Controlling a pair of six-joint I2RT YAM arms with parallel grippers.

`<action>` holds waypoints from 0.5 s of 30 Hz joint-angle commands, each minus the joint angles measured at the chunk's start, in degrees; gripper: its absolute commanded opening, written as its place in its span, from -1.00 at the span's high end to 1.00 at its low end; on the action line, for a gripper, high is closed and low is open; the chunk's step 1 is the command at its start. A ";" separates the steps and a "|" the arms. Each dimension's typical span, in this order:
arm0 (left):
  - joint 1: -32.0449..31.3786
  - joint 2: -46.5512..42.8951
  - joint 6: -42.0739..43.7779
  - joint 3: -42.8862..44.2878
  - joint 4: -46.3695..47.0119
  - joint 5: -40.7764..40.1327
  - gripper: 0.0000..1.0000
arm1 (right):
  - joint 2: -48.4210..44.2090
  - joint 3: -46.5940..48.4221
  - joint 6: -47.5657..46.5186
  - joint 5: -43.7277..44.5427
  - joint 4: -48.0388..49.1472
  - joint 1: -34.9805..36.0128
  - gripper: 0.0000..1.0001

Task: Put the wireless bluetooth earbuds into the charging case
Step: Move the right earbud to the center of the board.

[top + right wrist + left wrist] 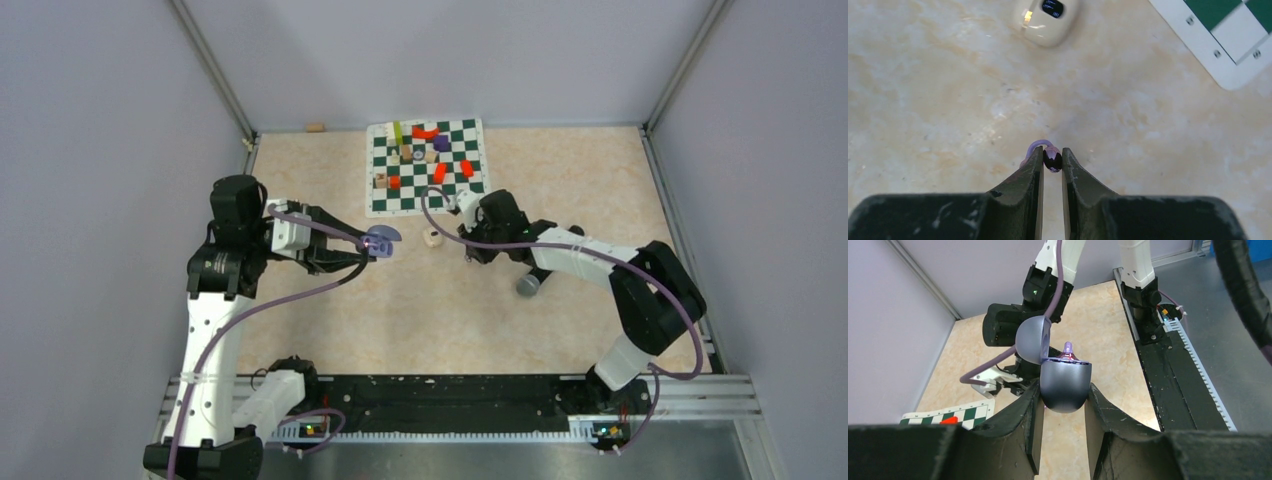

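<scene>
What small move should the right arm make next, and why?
Probably a short lift straight up. The right gripper has its fingers closed on an earbud that is already off the table but still low, so it should gain height before travelling. The left gripper holds the case with its lid open and the other earbud already in it, ready to receive this one.

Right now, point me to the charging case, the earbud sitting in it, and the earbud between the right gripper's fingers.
charging case [1065, 387], left wrist view, on its rounded lower shell.
earbud in the case [1068, 349], left wrist view, on its upstanding purple tip.
second earbud [1052, 160], right wrist view, on its dark rounded body.
</scene>
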 commanded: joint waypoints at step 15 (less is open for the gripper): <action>0.39 0.07 2.28 -1.30 -0.52 7.29 1.00 | 8.59 3.18 18.81 6.13 2.61 -10.57 0.64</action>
